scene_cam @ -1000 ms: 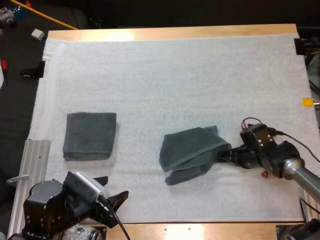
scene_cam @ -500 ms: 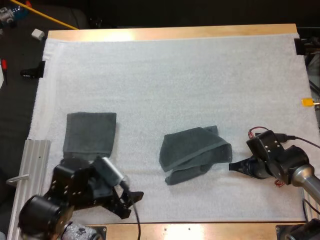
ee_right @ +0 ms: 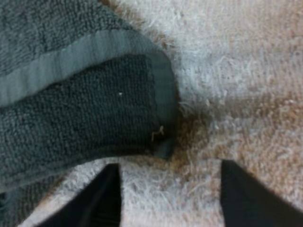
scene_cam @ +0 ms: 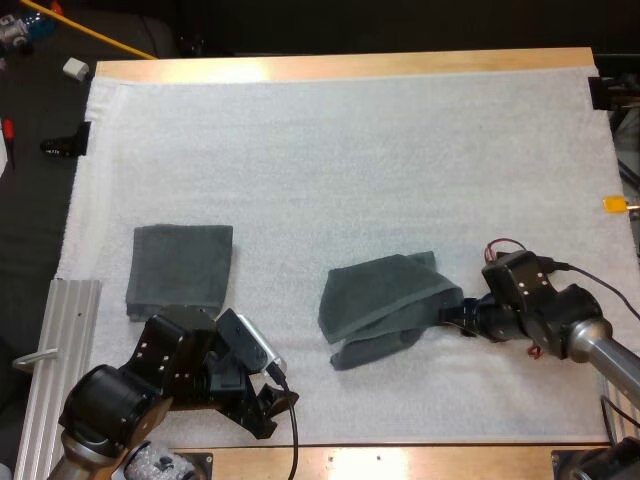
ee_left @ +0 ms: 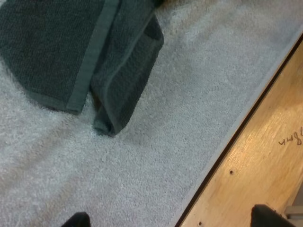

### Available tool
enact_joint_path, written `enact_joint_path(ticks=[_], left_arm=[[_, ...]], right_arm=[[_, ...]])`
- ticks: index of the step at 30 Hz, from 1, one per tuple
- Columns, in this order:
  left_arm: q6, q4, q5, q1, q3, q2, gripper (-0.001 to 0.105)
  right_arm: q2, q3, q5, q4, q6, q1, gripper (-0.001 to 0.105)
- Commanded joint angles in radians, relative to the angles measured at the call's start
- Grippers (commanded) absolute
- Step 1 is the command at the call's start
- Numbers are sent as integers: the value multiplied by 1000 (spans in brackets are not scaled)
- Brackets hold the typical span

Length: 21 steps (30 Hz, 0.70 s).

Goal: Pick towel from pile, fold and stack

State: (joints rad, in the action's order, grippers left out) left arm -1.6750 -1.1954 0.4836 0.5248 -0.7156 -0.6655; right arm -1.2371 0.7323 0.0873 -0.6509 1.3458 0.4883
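While right fingers [ee_right: 106, 198] sit open and empty with the crumpled towel [scene_cam: 385, 305] corner just ahead, and left fingers [ee_left: 78, 221] gape empty short of its near end, looks like grasp-for-fold: advance, pinch corners.

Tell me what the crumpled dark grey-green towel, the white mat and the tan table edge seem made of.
Crumpled dark grey-green towel: looks like cotton terry, looped matte pile with a flat woven hem band. White mat: fuzzy, fibrous, probably fleece or felt. Table: light wood, smooth, grain showing.
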Motion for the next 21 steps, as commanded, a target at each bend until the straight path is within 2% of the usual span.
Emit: enact_joint_path(ticks=[1, 3, 9, 10, 14, 21], left_arm=[[-8, 11, -10, 2, -3, -4, 65], [-8, 17, -9, 1, -5, -9, 65], [-6, 9, 9, 6, -3, -1, 65], [-8, 12, 9, 6, -2, -1, 65], [-7, 18, 12, 7, -4, -1, 64], [-2, 41, 4, 4, -4, 4, 64]], right_arm=[[-47, -8, 20, 35, -12, -5, 51], [-87, -9, 26, 54, -16, -5, 46], [-163, -2, 42, 159, -53, -3, 48], [-170, -1, 43, 167, -60, -2, 45], [-183, 3, 53, 179, -81, -3, 1], [-114, -1, 28, 120, -61, 0, 0]])
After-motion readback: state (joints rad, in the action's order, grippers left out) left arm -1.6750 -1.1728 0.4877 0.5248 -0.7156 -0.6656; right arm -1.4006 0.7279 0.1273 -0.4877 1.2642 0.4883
